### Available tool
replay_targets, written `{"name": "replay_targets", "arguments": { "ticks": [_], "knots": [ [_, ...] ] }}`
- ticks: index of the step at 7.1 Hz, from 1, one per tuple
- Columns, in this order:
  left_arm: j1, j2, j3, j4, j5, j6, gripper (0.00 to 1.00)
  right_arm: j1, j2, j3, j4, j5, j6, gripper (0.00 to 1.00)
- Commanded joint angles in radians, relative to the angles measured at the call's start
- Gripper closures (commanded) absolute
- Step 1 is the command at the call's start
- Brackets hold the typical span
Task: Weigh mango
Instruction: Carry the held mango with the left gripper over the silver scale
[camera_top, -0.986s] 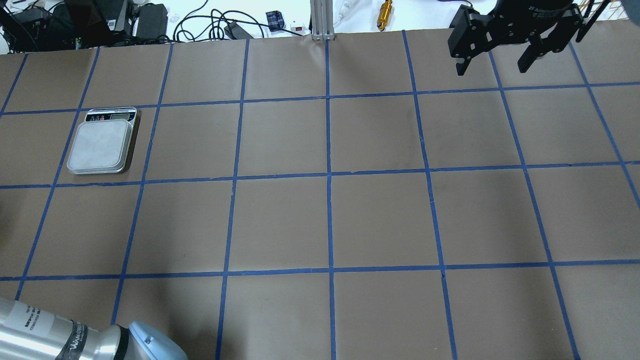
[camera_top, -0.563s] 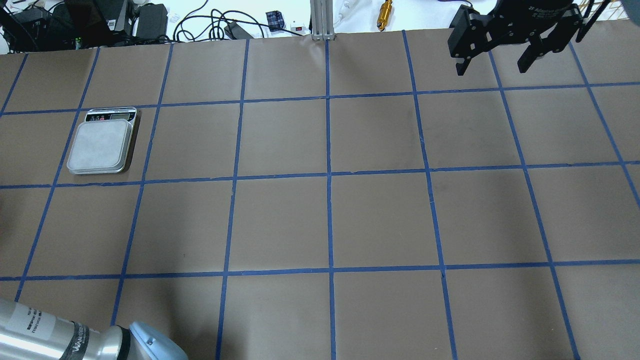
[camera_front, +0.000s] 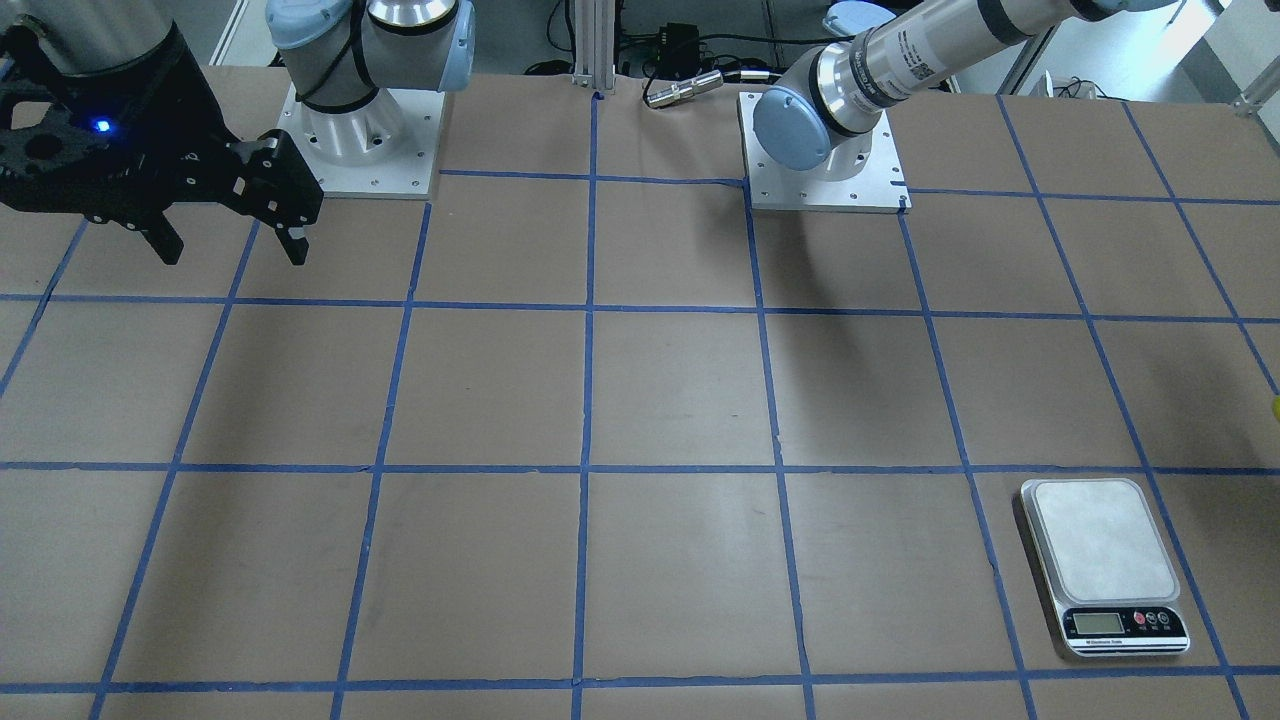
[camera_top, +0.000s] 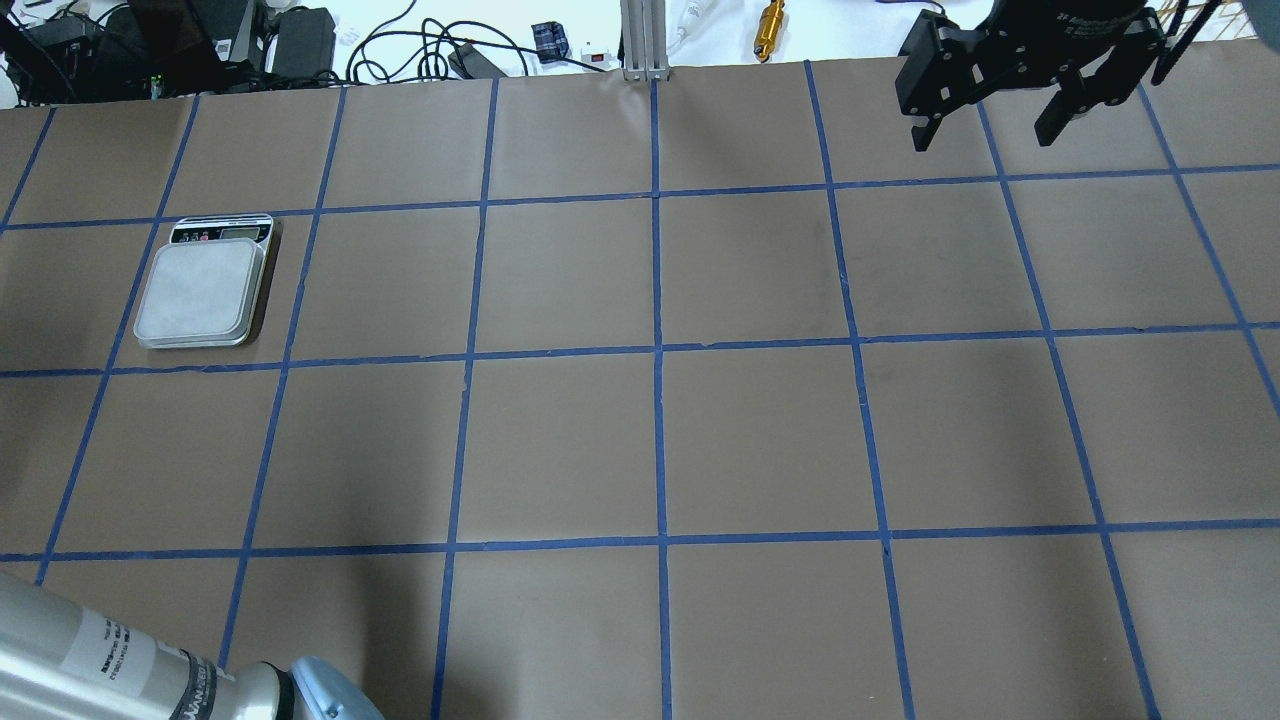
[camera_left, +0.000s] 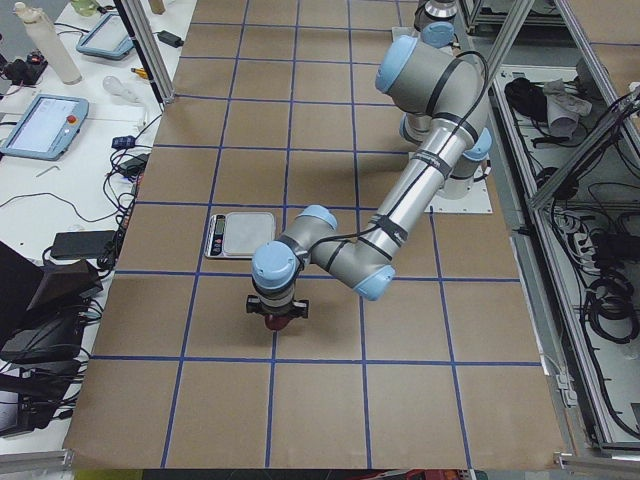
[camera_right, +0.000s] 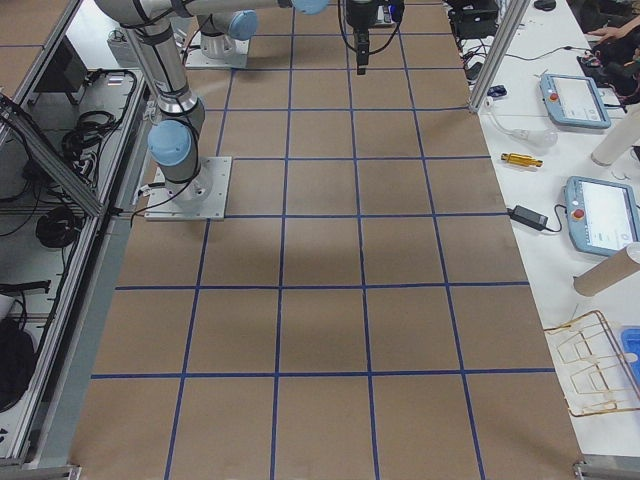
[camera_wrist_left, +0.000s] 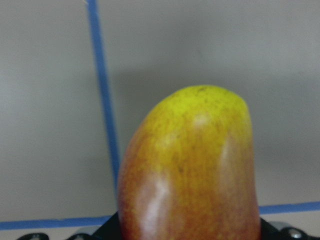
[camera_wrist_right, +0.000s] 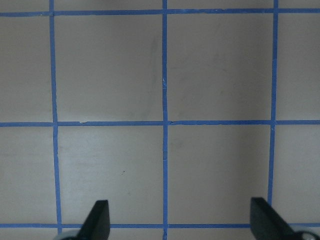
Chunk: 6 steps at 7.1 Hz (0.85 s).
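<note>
The mango (camera_wrist_left: 192, 170), yellow at its tip and red-orange lower down, fills the left wrist view and stands up from my left gripper's base, above the brown table. In the exterior left view my left gripper (camera_left: 277, 316) hangs over the table with a reddish lump in it, one grid square nearer than the silver scale (camera_left: 240, 234). The scale's plate (camera_top: 200, 290) is bare, and it also shows in the front-facing view (camera_front: 1105, 545). My right gripper (camera_top: 982, 138) is open and empty, high at the far right, and shows in the front-facing view (camera_front: 233, 255) too.
Blue tape lines grid the brown table (camera_top: 660, 440). Cables and power boxes (camera_top: 300, 40), an aluminium post (camera_top: 640, 40) and a brass cylinder (camera_top: 770, 28) lie beyond the far edge. Both arm base plates (camera_front: 825, 150) sit at the robot's side.
The left arm's elbow at the overhead view's bottom left has shifted a little to the right and down. The right gripper and the scale have not moved.
</note>
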Motion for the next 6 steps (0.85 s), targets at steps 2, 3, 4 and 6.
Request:
{"name": "replay_targets", "arguments": {
  "ticks": [2,3,4,6],
  "knots": [
    [-0.199,0.002,0.021,-0.014,-0.005,-0.318,1.00,0.000,0.000,0.000,0.000,0.000,0.000,0.00],
    [-0.274,-0.010,0.017,-0.014,-0.005,-0.413,1.00,0.000,0.000,0.000,0.000,0.000,0.000,0.00],
    [-0.319,-0.018,0.004,-0.014,-0.004,-0.484,1.00,0.000,0.000,0.000,0.000,0.000,0.000,0.00],
    [-0.355,-0.040,-0.026,-0.001,-0.011,-0.502,1.00,0.000,0.000,0.000,0.000,0.000,0.000,0.00]
  ]
}}
